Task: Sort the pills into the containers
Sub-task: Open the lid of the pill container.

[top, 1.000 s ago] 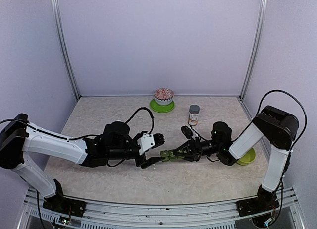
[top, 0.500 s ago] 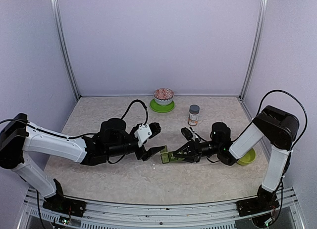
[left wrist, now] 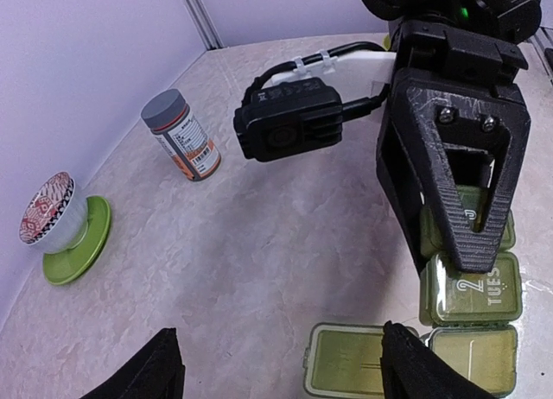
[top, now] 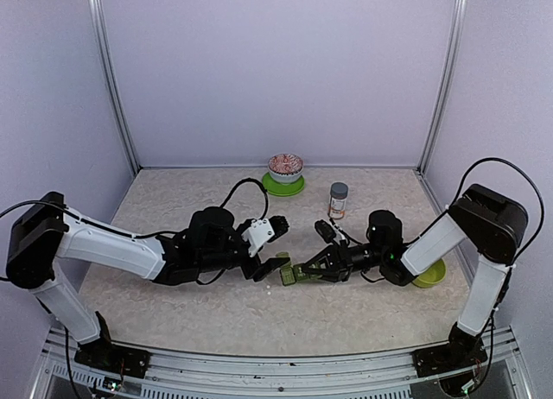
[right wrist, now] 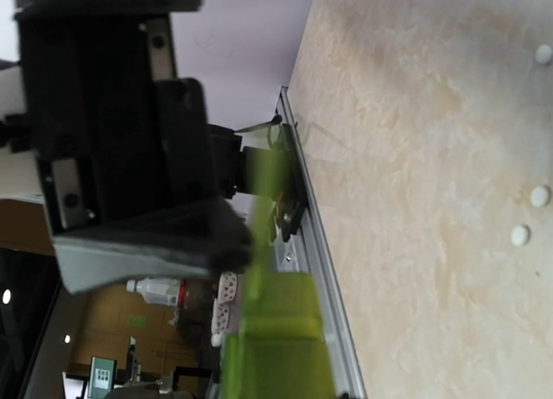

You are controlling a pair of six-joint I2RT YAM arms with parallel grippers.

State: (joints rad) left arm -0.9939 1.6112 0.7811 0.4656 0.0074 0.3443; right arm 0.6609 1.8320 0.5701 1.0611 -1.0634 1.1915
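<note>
Firmly the right tool (top: 302,270) clamps the containers (left wrist: 473,288), one lid (left wrist: 346,361) apparently open; left tool (top: 277,243) gapes beside.

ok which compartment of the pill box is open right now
The end compartment of the pill box, beside the compartment marked TUES. Its lid is flipped out to the side; the other two lids are shut.

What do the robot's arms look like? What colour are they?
The left arm and right arm have white shells and black joints, with thin black cables looping beside them. The left pincer and right pincer are black, with two fingers each.
</note>
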